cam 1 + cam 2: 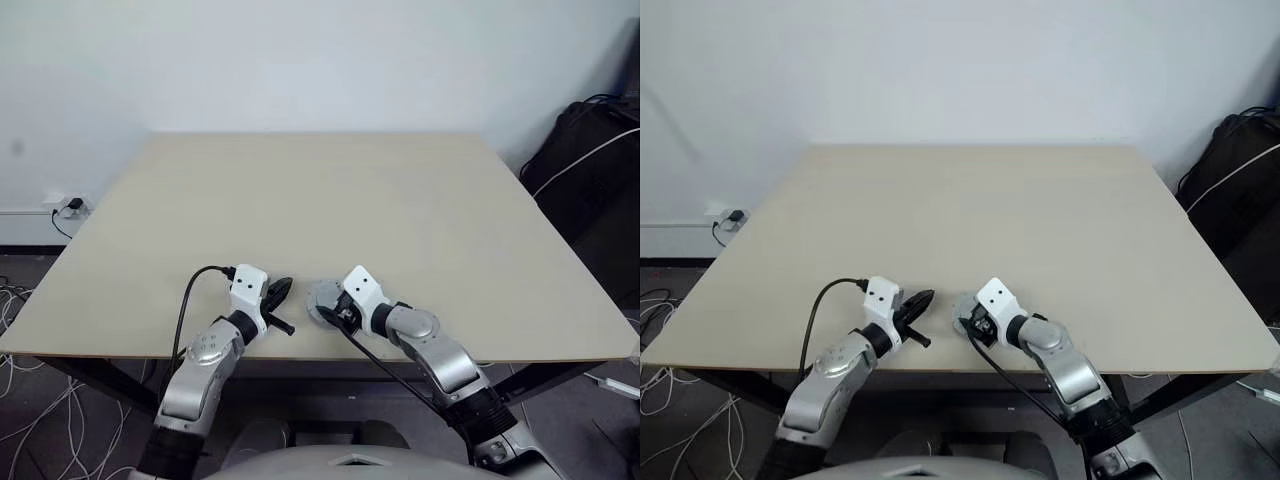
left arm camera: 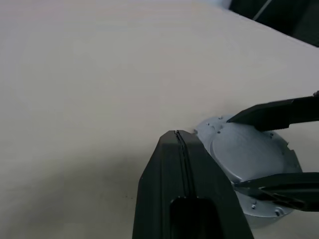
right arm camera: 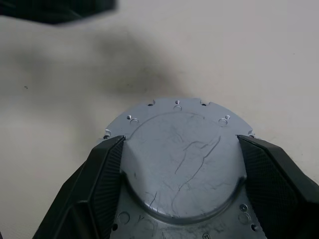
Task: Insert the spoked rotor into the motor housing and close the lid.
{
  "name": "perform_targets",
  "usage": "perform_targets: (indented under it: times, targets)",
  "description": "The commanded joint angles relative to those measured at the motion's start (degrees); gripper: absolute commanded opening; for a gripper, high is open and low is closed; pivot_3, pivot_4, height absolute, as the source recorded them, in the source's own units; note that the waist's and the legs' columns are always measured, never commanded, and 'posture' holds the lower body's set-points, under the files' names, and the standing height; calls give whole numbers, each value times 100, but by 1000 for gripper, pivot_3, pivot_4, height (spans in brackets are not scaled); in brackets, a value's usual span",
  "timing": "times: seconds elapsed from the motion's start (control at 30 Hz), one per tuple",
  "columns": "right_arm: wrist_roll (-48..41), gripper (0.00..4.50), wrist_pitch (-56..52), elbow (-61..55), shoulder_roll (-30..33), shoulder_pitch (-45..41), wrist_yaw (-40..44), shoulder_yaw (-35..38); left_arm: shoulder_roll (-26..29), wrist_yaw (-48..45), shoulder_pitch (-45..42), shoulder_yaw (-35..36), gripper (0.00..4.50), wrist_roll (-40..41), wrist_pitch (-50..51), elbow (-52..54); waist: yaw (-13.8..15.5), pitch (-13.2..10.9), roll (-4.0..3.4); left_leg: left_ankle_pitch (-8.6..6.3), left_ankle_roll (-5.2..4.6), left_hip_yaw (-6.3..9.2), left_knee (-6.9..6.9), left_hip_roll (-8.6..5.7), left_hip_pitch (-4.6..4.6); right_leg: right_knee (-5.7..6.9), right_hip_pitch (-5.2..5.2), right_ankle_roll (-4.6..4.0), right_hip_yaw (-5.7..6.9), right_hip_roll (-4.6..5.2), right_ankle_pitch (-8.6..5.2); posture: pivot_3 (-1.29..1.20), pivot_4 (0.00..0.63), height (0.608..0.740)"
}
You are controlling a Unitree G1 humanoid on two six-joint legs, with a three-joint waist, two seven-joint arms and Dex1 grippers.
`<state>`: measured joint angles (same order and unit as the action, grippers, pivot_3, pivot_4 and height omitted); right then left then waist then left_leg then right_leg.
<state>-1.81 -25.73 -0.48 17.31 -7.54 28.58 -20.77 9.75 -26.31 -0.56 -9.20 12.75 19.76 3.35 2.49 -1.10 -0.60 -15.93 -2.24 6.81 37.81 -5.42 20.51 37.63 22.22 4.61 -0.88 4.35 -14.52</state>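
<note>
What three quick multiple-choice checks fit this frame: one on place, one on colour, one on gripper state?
1. Where on the table does the lid sit?
A. near the front edge, by the robot
B. far back by the wall
C. at the table's right corner

2. What colour is the lid?
A. copper-brown
B. silver-grey
C. black

3. How do the grippers stand?
A. both shut on nothing
B. left gripper shut and empty, right gripper with a finger on each side of the lid
C. left on the lid, right shut

Key: 1 A, it lies between the two arms at the near edge. 2 B, the right wrist view shows smooth scratched grey metal. 3 B, the left fingers meet with nothing between them, the right fingers flank the lid.
</note>
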Motion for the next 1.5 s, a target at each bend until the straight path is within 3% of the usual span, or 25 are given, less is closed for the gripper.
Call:
perform_targets:
  times: [0.03,0.43,0.93,1.07,1.33,1.5]
  targets:
    - [161,3203,-372,255,39,99,-70,-20,18,-480,-574,166,0,448,397,-345,-7,1,0,2,2,1,0,0,0,0,0,0,0,0,0,0,0,740]
    - [153,3203,-491,34,-90,155,-171,11,133,-1190,-1500,-301,0,418,1405,-1285,-55,-1,6,2,4,5,-4,0,1,1,5,-9,-5,-3,5,0,0,740]
    - [138,3203,-627,-187,-45,231,-134,7,4,-1074,-1526,-408,0,234,1574,-1483,-37,4,7,2,5,7,-6,-1,1,0,5,-2,-7,0,1,0,0,740]
    - [106,4465,-690,-341,-29,360,-213,163,-38,-1079,-1485,-428,0,225,1563,-1461,-27,5,10,2,5,9,-9,-3,4,-5,5,-2,-7,1,1,0,0,740]
    - [-36,4465,-955,-921,219,841,-186,480,-60,-1109,-1413,-449,0,217,1509,-1465,1,6,12,0,7,12,-11,-3,4,-9,2,-1,-6,3,0,0,0,740]
    - [-619,4465,-1061,-1788,465,1378,204,850,-59,-1136,-1376,-450,0,220,1470,-1469,5,7,14,-3,6,15,-16,-2,7,-26,-1,4,-4,3,2,0,0,740]
